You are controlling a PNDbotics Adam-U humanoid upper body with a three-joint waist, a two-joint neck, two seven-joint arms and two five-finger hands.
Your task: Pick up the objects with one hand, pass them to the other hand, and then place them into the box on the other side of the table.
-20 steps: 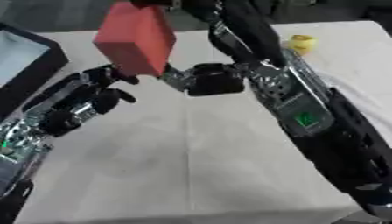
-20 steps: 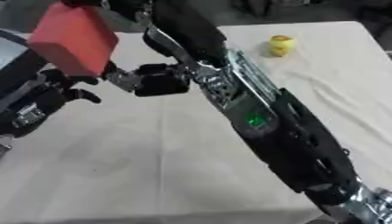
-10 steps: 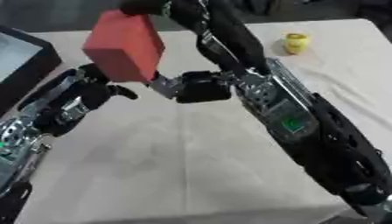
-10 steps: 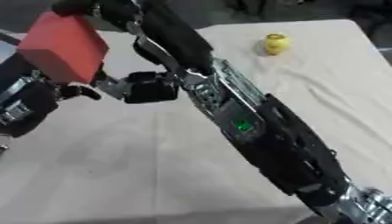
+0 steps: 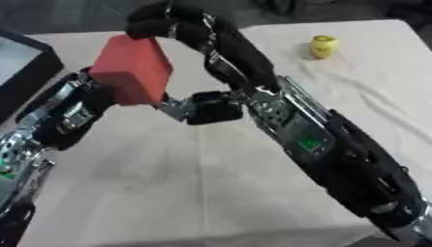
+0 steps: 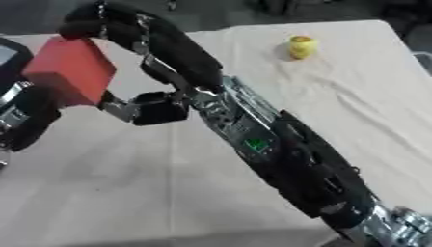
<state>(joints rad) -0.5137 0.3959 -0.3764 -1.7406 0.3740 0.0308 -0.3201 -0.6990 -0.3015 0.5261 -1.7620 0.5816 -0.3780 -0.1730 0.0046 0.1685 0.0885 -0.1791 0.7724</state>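
Note:
A red block (image 5: 131,72) hangs above the table's left part. My right hand (image 5: 173,26) is shut on it, fingers curled over its top and the thumb (image 5: 202,107) against its lower right side. The right arm crosses the whole view from the lower right. My left hand (image 5: 72,111) sits right beside and below the block's left face, fingers relaxed; I cannot tell whether they touch it. A small yellow object (image 5: 323,47) lies at the far right of the table. The black box (image 5: 25,65) with a pale inside stands at the left edge.
A beige cloth (image 5: 253,193) with creases covers the table. The table's far edge runs close past the yellow object, and dark floor lies beyond the far edge.
The right hand has carried the red block a little left and down towards the left hand. The left hand has risen to meet the block's left side.

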